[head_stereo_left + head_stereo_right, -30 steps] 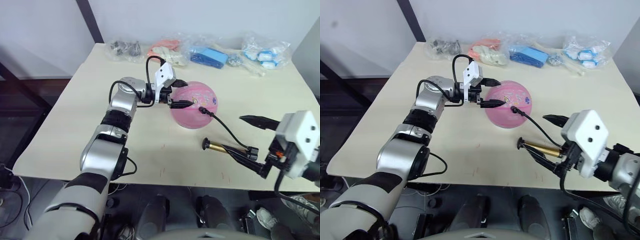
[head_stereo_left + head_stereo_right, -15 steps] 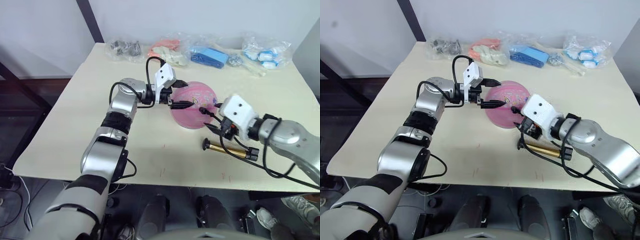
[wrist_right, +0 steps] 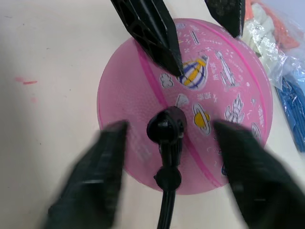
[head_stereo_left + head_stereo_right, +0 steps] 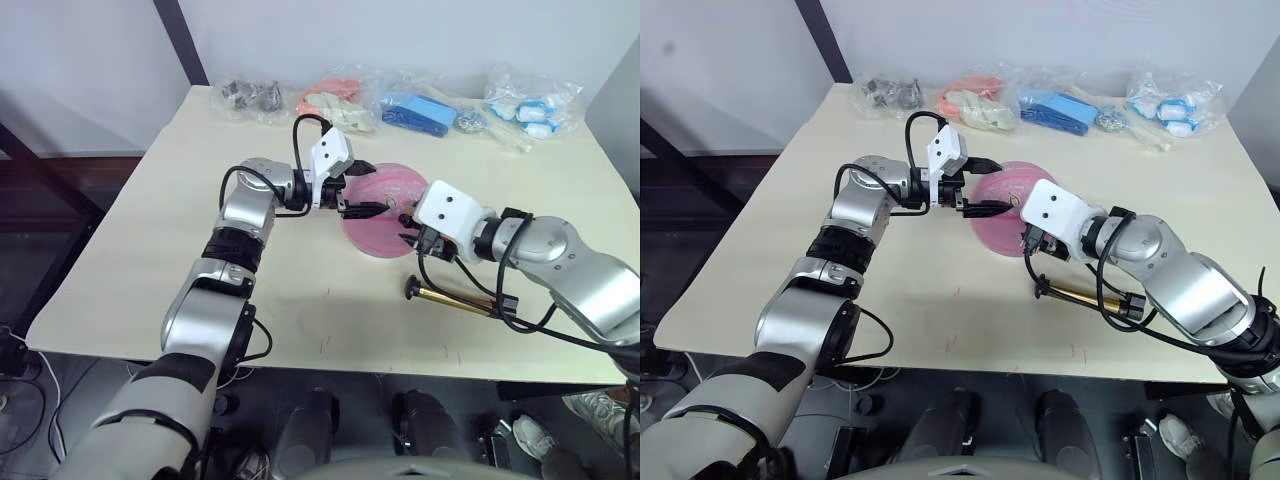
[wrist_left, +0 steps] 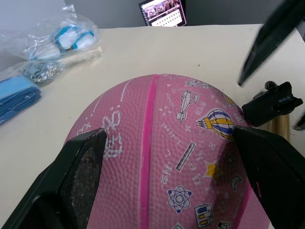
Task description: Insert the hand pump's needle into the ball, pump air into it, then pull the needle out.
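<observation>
The pink ball [image 4: 388, 195] with cartoon prints rests mid-table. My left gripper [image 5: 167, 133] is shut on it, one black finger pressed to each side. The needle is hidden inside the ball; its black fitting [image 3: 167, 128] sits on the ball's near side, with the thin black hose [image 3: 166, 210] trailing from it. My right gripper [image 3: 169, 125] is open, a finger on either side of that fitting without touching it. The gold hand pump [image 4: 450, 297] lies flat on the table just in front of the ball, under my right forearm.
Several plastic bags of small items line the table's far edge: dark parts [image 4: 250, 97], orange and cream pieces [image 4: 335, 100], blue items [image 4: 415, 110], white and blue ones [image 4: 530, 105]. The cream table [image 4: 200, 200] drops off at its near and side edges.
My right arm has swung in from the table's right edge to the ball, and its open fingers now flank the needle fitting. The left gripper, ball and pump have stayed put.
</observation>
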Action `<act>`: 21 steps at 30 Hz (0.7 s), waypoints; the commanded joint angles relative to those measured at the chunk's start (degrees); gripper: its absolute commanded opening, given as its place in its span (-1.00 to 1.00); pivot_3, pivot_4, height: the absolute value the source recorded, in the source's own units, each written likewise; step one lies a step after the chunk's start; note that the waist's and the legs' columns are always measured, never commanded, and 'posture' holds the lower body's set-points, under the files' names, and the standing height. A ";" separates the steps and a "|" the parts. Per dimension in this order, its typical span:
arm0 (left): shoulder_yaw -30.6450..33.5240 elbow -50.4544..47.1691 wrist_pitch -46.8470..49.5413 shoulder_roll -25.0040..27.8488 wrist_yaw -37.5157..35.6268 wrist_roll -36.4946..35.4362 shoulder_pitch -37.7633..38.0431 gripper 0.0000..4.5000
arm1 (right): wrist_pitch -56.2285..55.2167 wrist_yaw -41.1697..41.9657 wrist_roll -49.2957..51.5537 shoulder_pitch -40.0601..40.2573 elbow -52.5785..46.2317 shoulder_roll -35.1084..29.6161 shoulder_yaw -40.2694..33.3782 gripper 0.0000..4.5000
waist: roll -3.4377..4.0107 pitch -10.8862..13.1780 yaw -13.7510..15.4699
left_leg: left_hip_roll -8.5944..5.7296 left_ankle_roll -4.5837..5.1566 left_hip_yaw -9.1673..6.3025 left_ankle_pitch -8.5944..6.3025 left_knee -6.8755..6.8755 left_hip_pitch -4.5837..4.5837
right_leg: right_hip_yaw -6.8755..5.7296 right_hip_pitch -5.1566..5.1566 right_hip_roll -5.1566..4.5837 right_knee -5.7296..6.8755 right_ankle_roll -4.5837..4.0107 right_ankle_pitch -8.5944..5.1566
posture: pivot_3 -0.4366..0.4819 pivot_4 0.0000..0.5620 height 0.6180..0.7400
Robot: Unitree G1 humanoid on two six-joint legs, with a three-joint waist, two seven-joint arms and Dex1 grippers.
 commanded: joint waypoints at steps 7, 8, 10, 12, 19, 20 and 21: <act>-1.28 -0.36 1.52 -0.30 0.56 1.58 1.63 1.00 | 0.70 3.09 -6.09 -1.42 0.08 2.36 0.41 0.11 | 0.00 0.00 0.05 | -0.02 0.00 0.00 0.00 0.00 0.00 | -0.01 0.00 -0.01 0.01 0.00 0.00 | -0.05 -0.47 1.00; -1.26 -0.46 1.56 -0.28 0.57 1.56 1.68 1.00 | 0.73 3.34 -6.50 -1.36 0.10 2.57 0.40 0.11 | 0.00 0.00 0.02 | -0.02 0.00 0.00 0.00 0.00 0.00 | -0.01 0.00 -0.01 0.01 0.00 0.00 | -0.05 -0.47 1.00; -1.28 -0.79 1.72 -0.22 0.52 1.54 1.82 1.00 | 0.67 3.78 -7.40 -1.25 0.34 2.96 0.44 0.11 | 0.00 0.00 0.01 | -0.02 0.00 -0.02 0.00 0.00 0.00 | 0.00 0.00 -0.01 0.01 0.00 0.00 | -0.05 -0.47 1.00; -1.31 -1.24 1.94 -0.14 0.50 1.50 2.02 1.00 | 0.59 4.18 -8.40 -1.14 0.54 3.22 0.51 0.11 | 0.00 0.00 0.02 | -0.02 0.00 -0.03 0.00 0.00 0.00 | -0.01 0.00 -0.01 0.01 0.00 0.00 | -0.05 -0.47 1.00; -1.32 -1.74 2.33 -0.04 0.62 1.51 2.26 1.00 | 0.51 5.60 -10.32 -0.77 1.04 4.45 -0.05 0.11 | 0.01 0.00 0.02 | -0.03 0.00 -0.04 0.00 0.00 0.00 | -0.01 0.00 -0.01 0.01 0.00 0.00 | -0.05 -0.47 1.00; -1.32 -1.85 2.39 -0.02 0.62 1.49 2.31 1.00 | 0.56 5.73 -10.55 -0.70 1.06 4.55 -0.10 0.11 | 0.01 0.00 0.02 | -0.03 0.00 -0.03 0.00 0.00 0.00 | -0.01 0.00 -0.01 0.00 0.00 0.00 | -0.05 -0.47 1.00; -1.32 -1.93 2.44 -0.01 0.61 1.47 2.34 1.00 | 0.59 5.86 -10.77 -0.63 1.07 4.66 -0.15 0.11 | 0.01 0.00 0.01 | -0.03 0.00 -0.03 0.00 0.00 0.00 | -0.01 0.00 -0.01 0.00 0.00 0.00 | -0.05 -0.47 1.00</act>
